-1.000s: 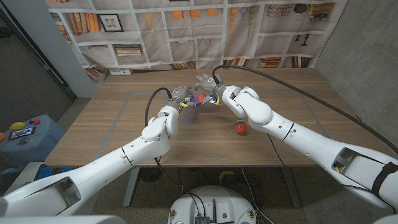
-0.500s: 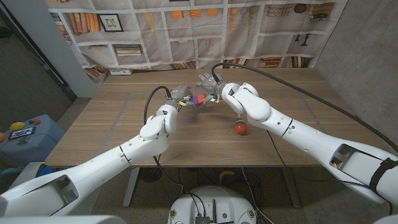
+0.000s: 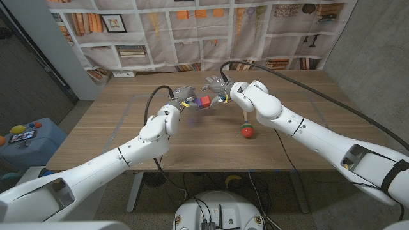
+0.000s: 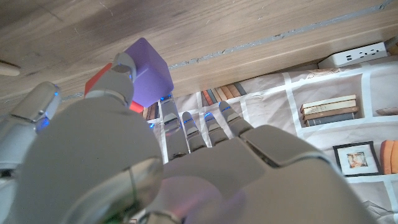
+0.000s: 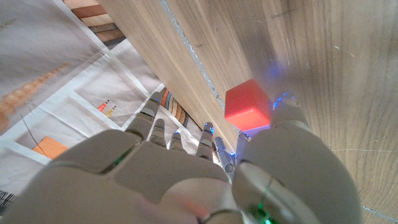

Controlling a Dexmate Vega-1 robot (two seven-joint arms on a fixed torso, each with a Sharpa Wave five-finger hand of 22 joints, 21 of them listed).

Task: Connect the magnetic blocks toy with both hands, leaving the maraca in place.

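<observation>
Clearly the two hands meet above the far middle of the wooden table [image 3: 128, 137], with the magnetic blocks between them. The left hand [image 3: 183, 96] pinches a purple block [image 4: 149, 70] between thumb and fingers; a sliver of red shows beside it in the left wrist view. The right hand [image 3: 217, 87] is open, a red block [image 5: 247, 106] beside its thumb but not gripped. In the head view the red and purple faces sit touching or very nearly so; whether they have snapped together cannot be told. These cubes look small, rigid, light and smooth-sided, so they may slip or twist when the magnets pull; holding opposite flat faces seems wisest. The maraca [image 3: 246, 130] lies on the table near the right forearm, well apart from the blocks.
</observation>
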